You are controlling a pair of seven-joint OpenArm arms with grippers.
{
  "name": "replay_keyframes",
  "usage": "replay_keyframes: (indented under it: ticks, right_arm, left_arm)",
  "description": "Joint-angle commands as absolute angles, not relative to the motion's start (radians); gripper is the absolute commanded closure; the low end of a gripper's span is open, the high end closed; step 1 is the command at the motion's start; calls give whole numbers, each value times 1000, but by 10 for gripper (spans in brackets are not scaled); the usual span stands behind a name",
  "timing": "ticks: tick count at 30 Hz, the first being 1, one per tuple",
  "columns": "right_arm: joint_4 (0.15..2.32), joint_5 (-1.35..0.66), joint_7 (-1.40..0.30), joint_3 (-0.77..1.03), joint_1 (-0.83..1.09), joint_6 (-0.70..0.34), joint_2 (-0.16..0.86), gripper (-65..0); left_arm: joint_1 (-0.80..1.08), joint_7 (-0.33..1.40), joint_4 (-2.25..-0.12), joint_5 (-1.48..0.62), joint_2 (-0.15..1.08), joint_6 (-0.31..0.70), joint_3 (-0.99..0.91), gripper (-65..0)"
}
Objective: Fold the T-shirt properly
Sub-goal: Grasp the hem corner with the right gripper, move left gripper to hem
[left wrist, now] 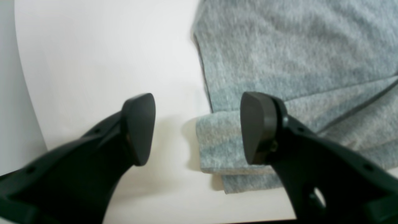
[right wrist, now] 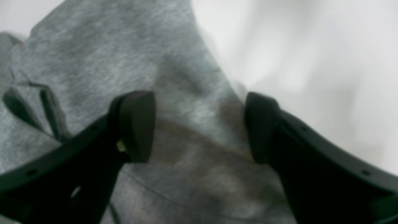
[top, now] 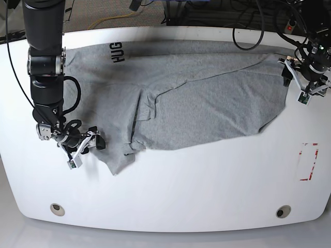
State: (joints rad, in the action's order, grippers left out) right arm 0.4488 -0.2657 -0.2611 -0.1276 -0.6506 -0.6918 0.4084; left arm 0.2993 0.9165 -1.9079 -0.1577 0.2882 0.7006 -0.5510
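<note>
The light grey T-shirt [top: 207,93] lies spread across the white table [top: 207,186], partly folded over itself, with black letters "HUG" [top: 117,51] showing at the back left. In the left wrist view my left gripper [left wrist: 199,129] stands open at a doubled-over corner of the T-shirt [left wrist: 279,62]; one finger [left wrist: 258,127] is above the cloth, the other above bare table. In the base view the left gripper [top: 287,70] is at the shirt's right edge. My right gripper [right wrist: 199,126] is open just above grey T-shirt fabric [right wrist: 108,62], holding nothing; in the base view this right gripper [top: 97,143] sits by the shirt's lower left flap.
A red-outlined rectangle [top: 309,161] is marked on the table at the right. Two round holes [top: 57,208] [top: 283,211] sit near the front edge. Cables [top: 248,31] run along the back behind the table.
</note>
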Motion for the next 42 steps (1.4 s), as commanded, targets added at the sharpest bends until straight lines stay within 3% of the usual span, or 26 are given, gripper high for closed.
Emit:
replay_keyframes:
  ticks: [1,8,13,18,20,26,31,42]
  right_arm:
    - [464,-280,-232,-122,-668,-698,420,-422]
    - [464,-278,-232,-124,-665,-698,387,-406]
    - [464,-278,-232,-124,-668,-698,364,-220]
    - [464,-278,-232,-124,-671,-698,360,-10]
    - [464,-278,-232,-124,-671,-698,360,0]
    - [464,-278,-234,-124,-668,-698,358,0]
    - [464,-278,-234,-124,-665,-698,358,0]
    - [464,-278,-234,-124,-664,-698,358,0]
  left_arm:
    - [295,898,-1926,-165,300,698,-558,-401]
    - [289,898,-1926,-165,300,698,-556,-401]
    - [272,898,-1925,-150,300,698,-547,-407]
    - [205,898,-1925,-79,298,538,-467,-590]
    - [173,898,-1922,-84,298,492,-443,-626]
    - [5,900,-1751,-84,297,463,-418,-624]
    - [-124,900,-1598,-82,272,463,-438,-553]
    - [-280,857,-1279,-85,263,463,-427,-549]
